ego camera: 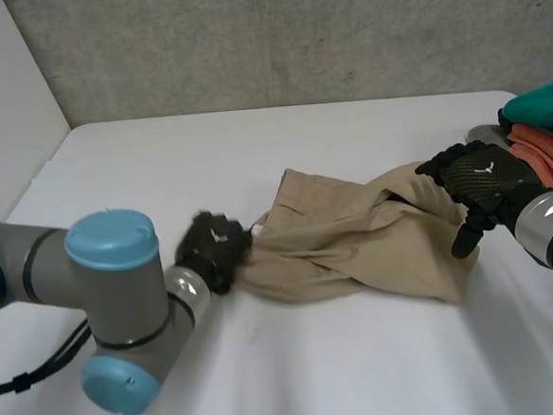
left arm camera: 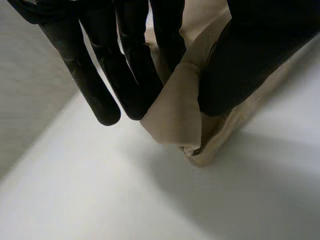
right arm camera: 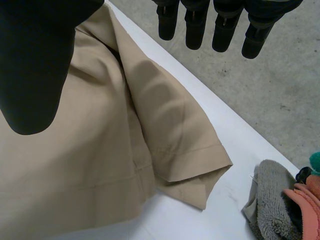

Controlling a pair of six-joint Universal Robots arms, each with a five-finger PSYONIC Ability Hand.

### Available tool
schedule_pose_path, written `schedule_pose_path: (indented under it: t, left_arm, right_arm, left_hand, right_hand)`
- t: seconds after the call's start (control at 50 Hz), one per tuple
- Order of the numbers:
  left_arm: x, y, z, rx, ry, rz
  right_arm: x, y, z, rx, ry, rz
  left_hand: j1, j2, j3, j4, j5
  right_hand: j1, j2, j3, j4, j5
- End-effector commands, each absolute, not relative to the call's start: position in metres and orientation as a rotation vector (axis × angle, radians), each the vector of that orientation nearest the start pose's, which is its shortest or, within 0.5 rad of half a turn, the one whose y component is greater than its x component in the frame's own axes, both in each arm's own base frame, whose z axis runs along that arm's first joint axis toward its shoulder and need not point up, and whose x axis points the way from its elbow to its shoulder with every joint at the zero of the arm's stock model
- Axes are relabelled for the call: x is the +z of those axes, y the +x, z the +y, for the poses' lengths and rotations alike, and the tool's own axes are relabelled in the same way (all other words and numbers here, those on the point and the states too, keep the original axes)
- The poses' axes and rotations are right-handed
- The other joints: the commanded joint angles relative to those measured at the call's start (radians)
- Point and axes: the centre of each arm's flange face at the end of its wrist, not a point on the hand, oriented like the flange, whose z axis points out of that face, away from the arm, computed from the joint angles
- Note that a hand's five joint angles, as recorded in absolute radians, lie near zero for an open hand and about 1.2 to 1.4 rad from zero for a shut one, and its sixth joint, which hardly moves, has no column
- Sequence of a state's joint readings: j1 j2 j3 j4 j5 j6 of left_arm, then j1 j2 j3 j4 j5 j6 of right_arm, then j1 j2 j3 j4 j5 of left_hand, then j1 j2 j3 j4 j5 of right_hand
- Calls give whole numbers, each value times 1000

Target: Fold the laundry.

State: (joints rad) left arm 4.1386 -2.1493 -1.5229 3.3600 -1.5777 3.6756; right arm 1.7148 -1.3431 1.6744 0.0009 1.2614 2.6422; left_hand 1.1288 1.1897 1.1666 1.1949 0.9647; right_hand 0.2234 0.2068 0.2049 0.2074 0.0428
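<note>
A crumpled beige garment (ego camera: pixel 355 245) lies across the middle of the white table (ego camera: pixel 206 155). My left hand (ego camera: pixel 213 252) holds its left end. In the left wrist view a folded edge of the beige garment (left arm camera: pixel 177 112) is pinched between the thumb and the fingers (left arm camera: pixel 132 75), lifted slightly off the table. My right hand (ego camera: pixel 479 182) hovers at the garment's right end with fingers straight and spread. In the right wrist view the beige garment (right arm camera: pixel 100 150) spreads under the palm, a hemmed end lying flat beyond the thumb (right arm camera: pixel 35 65).
A pile of laundry sits at the table's right edge: a teal piece (ego camera: pixel 545 108) on top of an orange one (ego camera: pixel 550 158). A grey fleecy cloth (right arm camera: pixel 272 200) and a pink piece (right arm camera: pixel 305 212) lie close to the garment's hem. A wall stands behind the table.
</note>
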Motion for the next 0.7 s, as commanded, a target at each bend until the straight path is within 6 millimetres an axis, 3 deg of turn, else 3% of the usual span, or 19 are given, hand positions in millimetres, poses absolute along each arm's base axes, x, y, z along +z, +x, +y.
schedule_pose_path:
  t: [0.02, 0.08, 0.1, 0.18, 0.26, 0.3, 0.32, 0.38, 0.4, 0.46, 0.48, 0.54, 0.56, 0.62, 0.64, 0.7]
  left_arm:
    - [235, -274, -325, -2155, 687, 1817]
    - [284, -255, -345, -2281, 480, 1659]
    - [311, -250, -350, -2365, 424, 1581]
    - [366, -262, -342, -2629, 423, 1442]
    - [388, -293, -323, -2874, 522, 1422]
    - [386, -311, -312, -2946, 601, 1454]
    - [376, -330, -301, -2993, 702, 1513]
    - [347, -356, -284, -2990, 887, 1654]
    - [319, -372, -271, -2929, 1033, 1786]
    - [273, -390, -249, -2781, 1268, 1985]
    - [242, -398, -234, -2657, 1407, 2109]
    - [201, -404, -213, -2472, 1572, 2246]
    - [181, -405, -201, -2357, 1651, 2303]
    - [160, -404, -189, -2242, 1715, 2337]
    - [155, -402, -182, -2206, 1737, 2328]
    - [159, -400, -174, -2207, 1735, 2283]
  right_arm:
    - [215, 203, -286, -1841, -1051, 2259]
    - [220, 202, -287, -1860, -1044, 2248]
    - [223, 202, -288, -1875, -1039, 2243]
    - [226, 200, -289, -1888, -1025, 2239]
    - [226, 198, -291, -1886, -996, 2247]
    - [226, 198, -291, -1882, -986, 2250]
    - [226, 197, -291, -1878, -975, 2253]
    - [224, 197, -290, -1872, -966, 2257]
    - [223, 196, -291, -1870, -961, 2263]
    - [223, 194, -291, -1871, -959, 2270]
    - [222, 192, -292, -1870, -956, 2276]
    - [222, 190, -294, -1873, -954, 2280]
    - [221, 189, -294, -1871, -956, 2279]
    - [220, 188, -296, -1866, -957, 2278]
    - [218, 187, -296, -1858, -961, 2279]
    - [216, 188, -296, -1847, -972, 2277]
  left_hand:
    - [267, 207, 230, 201, 257]
    - [267, 207, 230, 201, 257]
    - [267, 207, 230, 201, 257]
    - [267, 207, 230, 201, 257]
    - [267, 207, 230, 201, 257]
    - [267, 207, 230, 201, 257]
    - [267, 207, 230, 201, 257]
    - [267, 207, 230, 201, 257]
    - [267, 207, 230, 201, 257]
    - [230, 169, 192, 164, 220]
    - [84, 23, 47, 18, 74]
    - [-84, -145, -122, -150, -94]
    - [-253, -314, -291, -319, -263]
    - [-568, -629, -606, -634, -578]
    - [-784, -845, -822, -850, -794]
    - [-954, -1015, -992, -1020, -965]
  right_hand:
    - [-49, -32, -30, -33, -43]
    - [-49, -32, -30, -33, -43]
    - [-49, -32, -30, -33, -43]
    - [-49, -32, -30, -33, -43]
    - [-49, -32, -30, -33, -43]
    - [-49, -32, -30, -33, -43]
    - [-49, -32, -30, -33, -43]
    - [-49, -32, -30, -33, -43]
    - [-49, -32, -30, -33, -43]
    - [-49, -32, -30, -33, -43]
    - [-49, -32, -30, -33, -43]
    - [-49, -32, -30, -33, -43]
    - [-49, -32, -30, -33, -43]
    - [-49, -32, -30, -33, -43]
    - [-49, -32, -30, -33, -43]
    - [-49, -32, -30, -33, -43]
